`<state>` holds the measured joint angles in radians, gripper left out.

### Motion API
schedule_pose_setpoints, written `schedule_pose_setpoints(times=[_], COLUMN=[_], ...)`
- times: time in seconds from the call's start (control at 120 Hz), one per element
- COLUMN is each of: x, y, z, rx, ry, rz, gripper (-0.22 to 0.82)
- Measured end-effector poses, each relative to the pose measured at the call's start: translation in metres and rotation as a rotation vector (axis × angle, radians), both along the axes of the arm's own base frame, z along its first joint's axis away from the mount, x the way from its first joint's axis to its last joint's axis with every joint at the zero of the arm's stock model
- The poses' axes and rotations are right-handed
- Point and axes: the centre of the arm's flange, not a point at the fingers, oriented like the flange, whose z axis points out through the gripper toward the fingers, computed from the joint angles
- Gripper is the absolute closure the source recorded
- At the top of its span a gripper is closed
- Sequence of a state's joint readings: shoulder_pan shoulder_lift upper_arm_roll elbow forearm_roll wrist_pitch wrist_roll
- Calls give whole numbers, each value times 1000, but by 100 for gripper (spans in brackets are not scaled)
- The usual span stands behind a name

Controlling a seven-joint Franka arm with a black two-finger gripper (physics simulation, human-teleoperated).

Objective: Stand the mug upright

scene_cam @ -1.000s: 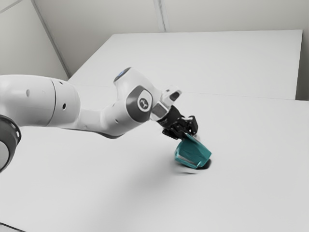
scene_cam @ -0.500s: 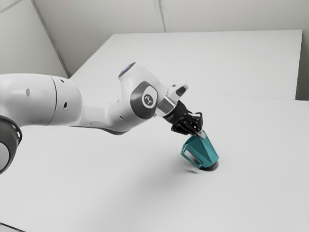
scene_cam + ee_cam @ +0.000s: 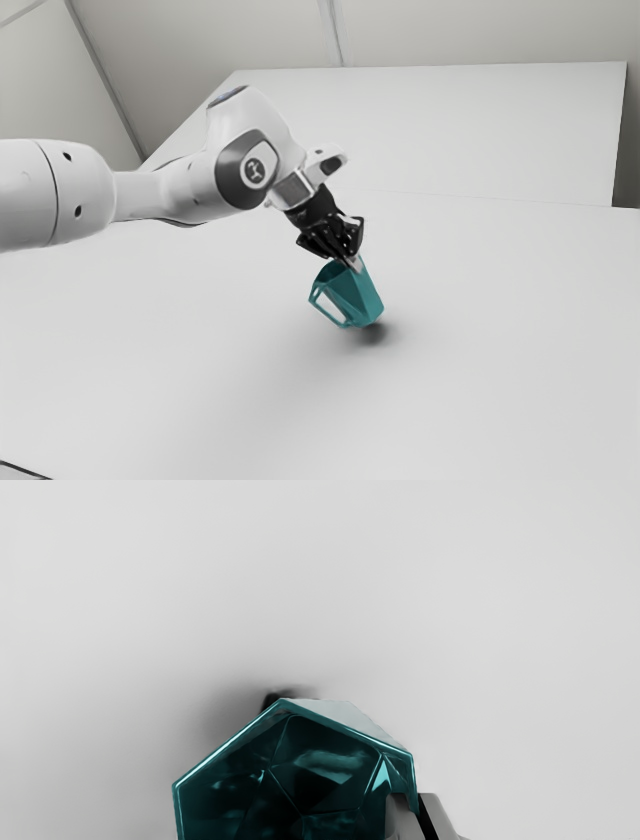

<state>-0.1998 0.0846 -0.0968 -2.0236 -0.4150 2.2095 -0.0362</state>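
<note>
The black gripper (image 3: 350,262) points down and toward the exterior view's right, its tips at the rim of the teal faceted mug (image 3: 356,295). The mug hangs tilted below it, handle toward the exterior view's left, bottom close to the table; whether it touches is hard to tell. In the wrist view the mug (image 3: 320,775) shows its open mouth and dark inside. There the gripper (image 3: 418,812) is shut on the mug's wall, one fingertip inside the rim and the other outside.
The white table (image 3: 480,400) extends around the mug, with the mug's dark shadow just beneath it. A pale panel (image 3: 440,130) stands behind. A dark-edged item (image 3: 22,470) lies at the near corner on the exterior view's left.
My arm has drawn back toward the exterior view's left, carrying the mug with it. The mug has turned from lying far over to a more upright tilt.
</note>
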Motion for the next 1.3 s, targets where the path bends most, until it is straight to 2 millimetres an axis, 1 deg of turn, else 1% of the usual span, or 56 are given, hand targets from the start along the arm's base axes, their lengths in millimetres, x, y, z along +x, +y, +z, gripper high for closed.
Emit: schedule_pose_setpoints(times=[0.175, 0.233, 0.3, 0.35, 0.4, 0.492, 0.575, 0.658, 0.742, 0.825, 0.942, 1.192, 1.3], x=[-3, -3, 3, 12, 20, 32, 42, 49, 52, 53, 48, 14, 6], y=[54, 70, 85, 92, 92, 81, 77, 76, 75, 75, 75, 77, 78], z=[14, 15, 15, 18, 20, 19, 12, -1, -13, -19, -21, -32, -39], rx=[152, 201, 267, 317, 363, 426, 458, 475, 485, 492, 498, 513, 518], ry=[46, 57, 61, 51, 40, 23, 28, 44, 63, 76, 99, 175, 200], rz=[4, 10, 7, -1, -17, -54, -63, -63, -59, -52, -36, -3, 12], gripper=[79, 79, 79, 79, 79, 79, 79, 79, 79, 79, 79, 79, 79])
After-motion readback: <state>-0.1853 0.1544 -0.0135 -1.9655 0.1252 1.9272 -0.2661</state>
